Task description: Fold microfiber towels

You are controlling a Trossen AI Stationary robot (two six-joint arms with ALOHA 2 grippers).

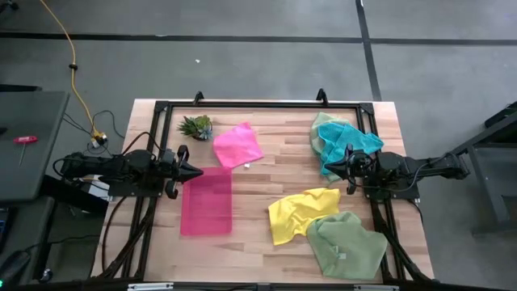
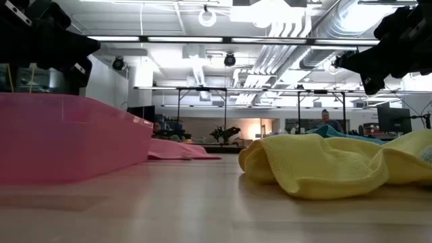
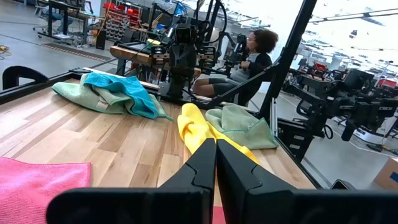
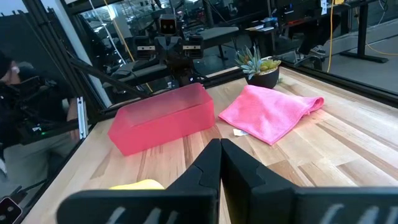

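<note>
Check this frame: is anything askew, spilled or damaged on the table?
Nothing damaged or spilled. The towels simply lie crumpled, unfolded: teal towel heaped on a pale green towel, yellow towel overlapping another green towel.

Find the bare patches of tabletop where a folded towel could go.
Bare wood lies between the pink tray and the yellow towel, and between the hot pink towel and the teal towel. It is crowded where yellow meets the pale green towel.

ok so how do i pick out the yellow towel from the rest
On the wooden table, look at the right half, near the front edge. The yellow towel lies crumpled between the pink tray and a pale green towel, which it touches; it is the only yellow cloth.
</note>
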